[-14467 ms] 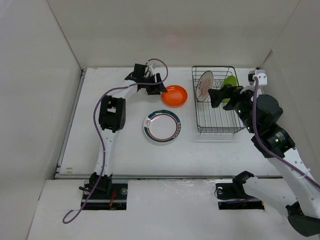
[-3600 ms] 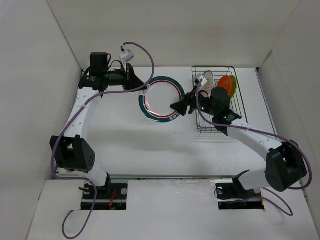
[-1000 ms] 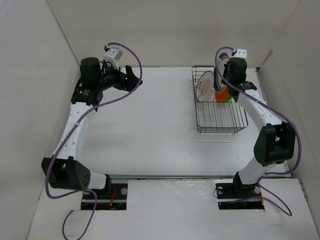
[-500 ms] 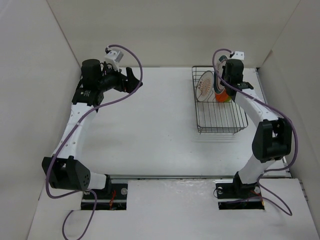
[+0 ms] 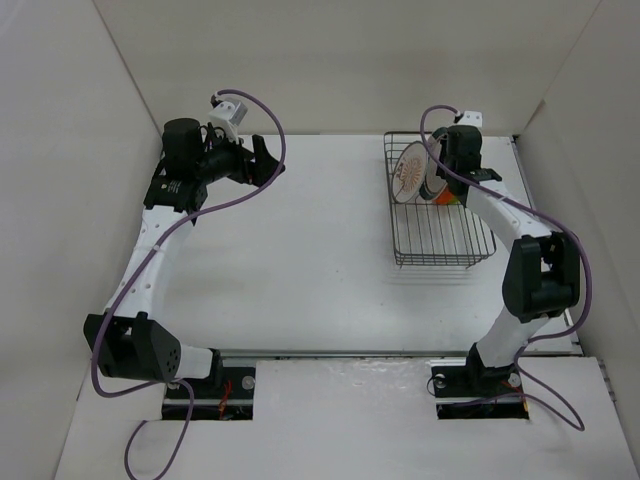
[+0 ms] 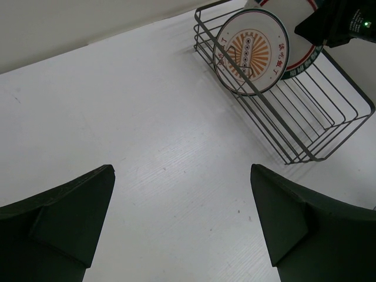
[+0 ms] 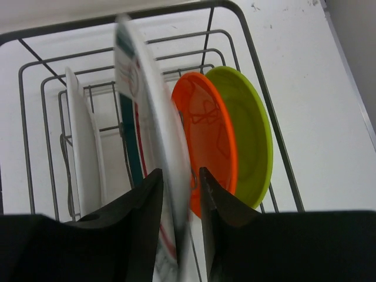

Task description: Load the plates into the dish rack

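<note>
The dish rack (image 5: 440,240) stands at the back right. In the right wrist view, four plates stand on edge in the rack (image 7: 258,64): the sunburst plate (image 7: 79,147), the large teal-and-red-rimmed plate (image 7: 147,100), the orange plate (image 7: 208,129) and the lime green plate (image 7: 249,135). My right gripper (image 7: 181,176) straddles the large plate's rim. Its jaws are slightly parted, with a gap on the orange plate's side, and the plate is blurred. My left gripper (image 5: 268,160) hovers wide open over the back left of the table, holding nothing. In its own view the left gripper (image 6: 182,176) faces the rack (image 6: 317,117).
White walls close in the table on the left, back and right. The rack's front half (image 5: 445,250) holds no plates. The right arm (image 5: 520,230) arches along the rack's right side. Both arm bases sit at the near edge.
My right gripper's jaws have parted around the large plate's rim, and the plate has tipped left toward the sunburst plate. The left arm has moved well up and sideways.
</note>
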{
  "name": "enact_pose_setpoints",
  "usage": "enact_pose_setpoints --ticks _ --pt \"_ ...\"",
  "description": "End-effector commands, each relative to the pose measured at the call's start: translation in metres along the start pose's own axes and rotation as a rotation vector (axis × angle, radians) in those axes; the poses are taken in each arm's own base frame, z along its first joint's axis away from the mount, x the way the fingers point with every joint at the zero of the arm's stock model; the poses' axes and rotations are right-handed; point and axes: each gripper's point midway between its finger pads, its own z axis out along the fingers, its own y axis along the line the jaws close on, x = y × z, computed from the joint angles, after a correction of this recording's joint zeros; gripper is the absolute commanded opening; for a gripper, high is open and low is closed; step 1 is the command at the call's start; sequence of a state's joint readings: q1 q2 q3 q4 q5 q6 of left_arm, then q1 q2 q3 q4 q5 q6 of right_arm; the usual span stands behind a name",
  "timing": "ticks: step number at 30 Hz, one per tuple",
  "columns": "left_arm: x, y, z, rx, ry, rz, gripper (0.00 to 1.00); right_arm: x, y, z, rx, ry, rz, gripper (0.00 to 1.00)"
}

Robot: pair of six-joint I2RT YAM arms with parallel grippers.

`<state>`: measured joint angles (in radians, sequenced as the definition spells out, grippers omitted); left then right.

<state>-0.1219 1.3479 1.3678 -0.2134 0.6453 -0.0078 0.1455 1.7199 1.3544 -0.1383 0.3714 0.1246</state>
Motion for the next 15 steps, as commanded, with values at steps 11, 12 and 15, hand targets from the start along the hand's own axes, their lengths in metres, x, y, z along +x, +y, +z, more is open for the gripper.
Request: enact_pose_setpoints --ticks 11,12,15 --pt "-0.014 -0.004 -0.009 0.001 -0.047 0.055 1.0 -0.053 0.001 -0.017 -0.007 -0.15 0.058 0.57" --pt "-0.014 -0.002 -0.009 -0.009 -0.047 0.055 1.0 -0.05 -0.001 -0.02 -0.004 -0.135 0.052 0.58" --pt "-0.014 -0.001 -0.009 -0.018 -0.048 0.054 1.0 -0.084 -0.016 -0.047 0.039 -0.194 0.079 0.68"
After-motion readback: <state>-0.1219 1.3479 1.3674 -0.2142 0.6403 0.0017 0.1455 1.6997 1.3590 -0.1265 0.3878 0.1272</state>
